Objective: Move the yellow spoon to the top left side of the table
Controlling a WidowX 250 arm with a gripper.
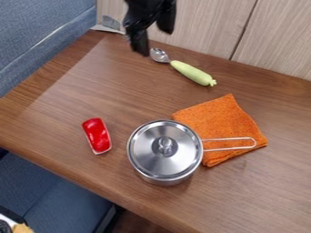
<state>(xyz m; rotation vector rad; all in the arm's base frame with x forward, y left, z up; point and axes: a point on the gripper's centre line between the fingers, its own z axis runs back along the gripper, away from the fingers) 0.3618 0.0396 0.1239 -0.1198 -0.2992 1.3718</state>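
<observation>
Camera view: claw [154, 43] hangs down near spoon [189, 72].

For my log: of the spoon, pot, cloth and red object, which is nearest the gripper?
The spoon with the yellow-green handle: its metal bowl appears just beside the gripper, while the pot, orange cloth and red object all lie farther off.
</observation>
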